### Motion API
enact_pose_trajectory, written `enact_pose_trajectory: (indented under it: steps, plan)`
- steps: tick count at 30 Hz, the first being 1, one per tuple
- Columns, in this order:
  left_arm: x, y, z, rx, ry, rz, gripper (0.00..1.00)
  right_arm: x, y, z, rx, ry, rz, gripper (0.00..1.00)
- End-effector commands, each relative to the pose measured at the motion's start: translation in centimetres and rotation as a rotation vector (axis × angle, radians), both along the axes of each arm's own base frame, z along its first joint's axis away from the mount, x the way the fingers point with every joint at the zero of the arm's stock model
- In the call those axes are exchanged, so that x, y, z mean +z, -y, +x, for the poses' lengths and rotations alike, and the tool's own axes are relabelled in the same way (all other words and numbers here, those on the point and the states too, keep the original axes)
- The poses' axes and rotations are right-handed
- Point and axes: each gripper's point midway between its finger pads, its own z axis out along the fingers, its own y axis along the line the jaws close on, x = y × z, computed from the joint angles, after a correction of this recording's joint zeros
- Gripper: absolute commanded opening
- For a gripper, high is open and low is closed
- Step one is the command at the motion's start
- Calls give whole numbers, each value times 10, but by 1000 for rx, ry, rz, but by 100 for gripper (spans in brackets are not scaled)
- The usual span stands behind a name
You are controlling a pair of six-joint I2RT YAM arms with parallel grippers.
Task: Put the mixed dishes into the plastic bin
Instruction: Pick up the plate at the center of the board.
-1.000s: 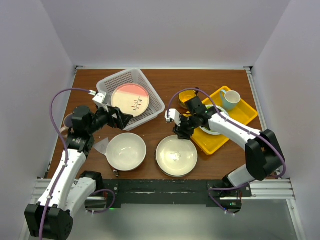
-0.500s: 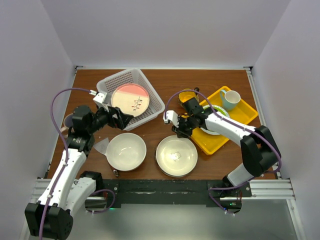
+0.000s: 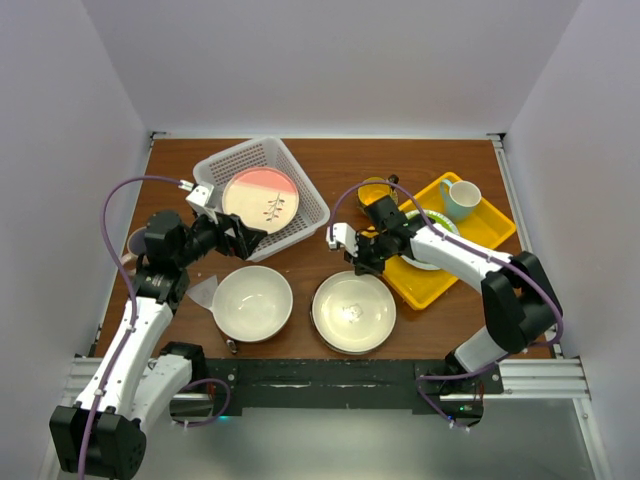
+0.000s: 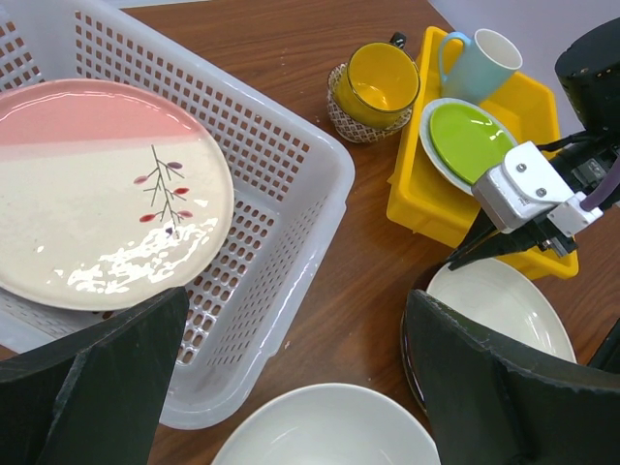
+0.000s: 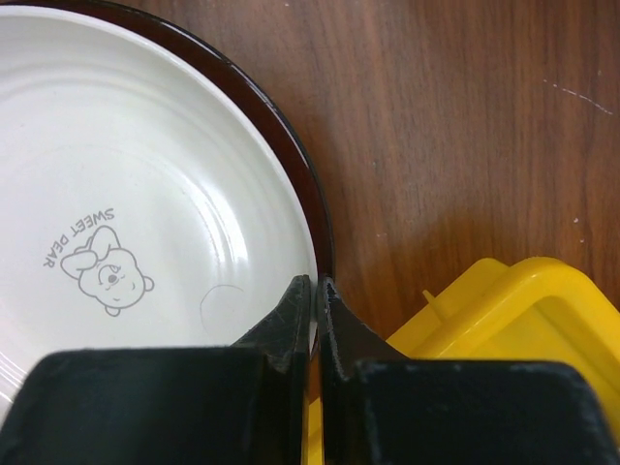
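A white plate on a dark red dish stands at the front middle of the table. My right gripper (image 3: 362,265) (image 5: 317,286) is shut on its far rim, one finger inside and one outside. The white plastic bin (image 3: 215,165) (image 4: 320,184) at the back left holds a cream-pink plate (image 3: 260,195) (image 4: 97,184). My left gripper (image 3: 245,238) (image 4: 295,310) hangs open and holds nothing, just over the bin's near corner. A large cream bowl (image 3: 252,303) (image 4: 329,426) stands in front of it. The yellow mug (image 3: 375,192) (image 4: 383,77) stands on a woven coaster behind the right gripper.
A yellow tray (image 3: 490,225) (image 4: 542,102) at the right carries a lime-green plate (image 4: 470,140) and a pale blue cup with a white inside (image 3: 460,197) (image 4: 484,63). The tray's near corner lies close beside the right fingers. White walls enclose the table on three sides.
The right gripper has dropped slightly toward the white plate and shut on its rim. The left arm has not moved.
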Motion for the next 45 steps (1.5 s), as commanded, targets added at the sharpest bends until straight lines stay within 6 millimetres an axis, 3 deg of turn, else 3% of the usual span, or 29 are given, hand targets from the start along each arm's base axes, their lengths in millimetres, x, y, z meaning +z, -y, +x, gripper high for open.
enact_pose_trajectory:
  steps: [1,19,33,42,45]
  plan:
    - [17,2,6,-13,81,-15,100,21,-4,-6,58,35,42,0]
    - [5,18,1,-127,14,-69,100,67,10,-14,71,52,216,0]
    - [5,39,-13,-232,-6,-106,97,81,19,-15,56,58,273,0]
    - [3,64,-27,-220,-11,-58,96,89,17,-18,57,50,304,0]
    - [-3,83,-39,-237,-49,-79,93,91,18,-16,46,53,310,0]
